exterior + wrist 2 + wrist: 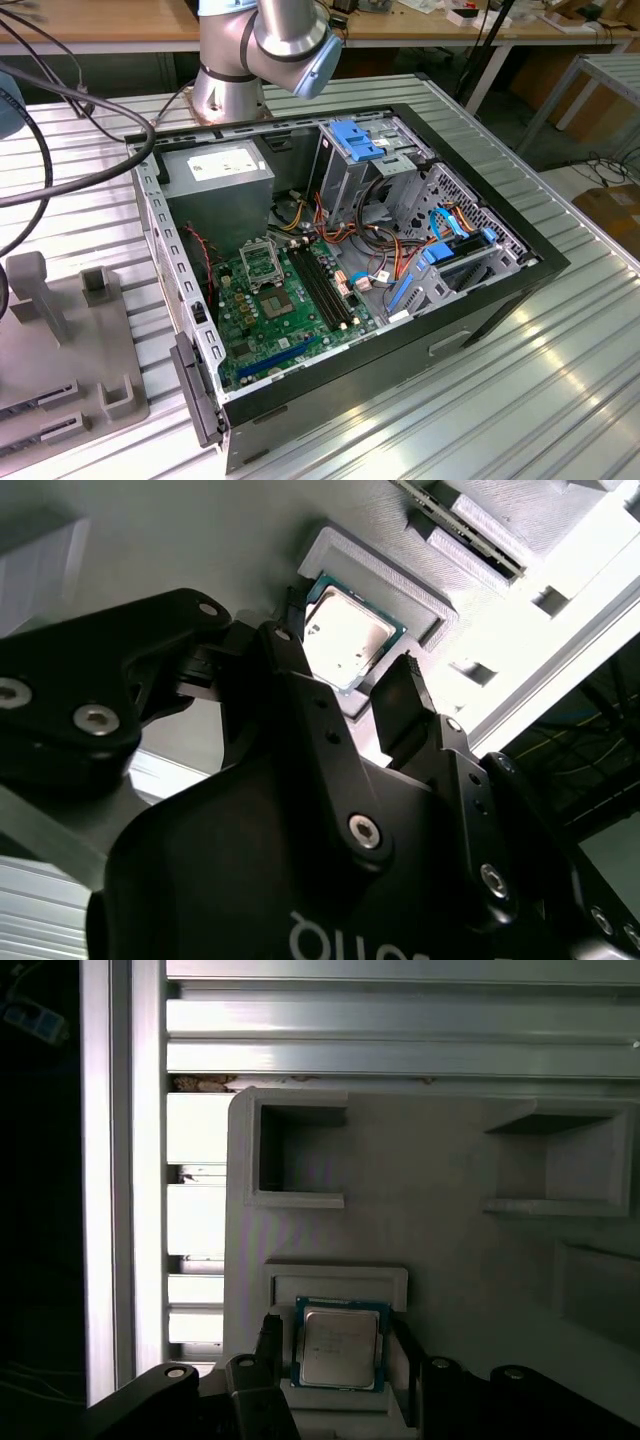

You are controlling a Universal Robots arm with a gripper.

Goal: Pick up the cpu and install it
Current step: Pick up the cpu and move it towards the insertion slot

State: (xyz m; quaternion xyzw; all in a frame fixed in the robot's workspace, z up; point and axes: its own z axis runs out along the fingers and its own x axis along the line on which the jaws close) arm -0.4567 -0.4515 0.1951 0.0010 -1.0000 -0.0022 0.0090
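Observation:
The cpu (pixel 340 1348) (pixel 345 635) is a small square plate with a silver-grey face. It lies flat in a shallow recessed pocket of a grey holder tray (pixel 430 1240) (pixel 200 540). My gripper (pixel 338 1345) (pixel 345 658) hangs over it, open. One dark finger (pixel 268 1335) stands at one side of the cpu and the other finger (pixel 405 1345) at the opposite side, each with a narrow gap to the plate's edge. In the exterior view the green board (pixel 290 315) lies in the open computer case (pixel 480 300), with its empty square socket (pixel 262 262) near the middle.
The grey tray (pixel 60 350) with raised blocks sits at the exterior view's left, beside the case, on a ribbed metal table (pixel 560 400). The arm's base (pixel 230 80) stands behind the case. A grey metal box (pixel 225 170), drive cages and cables fill the case. Black cables (pixel 60 150) hang at the left.

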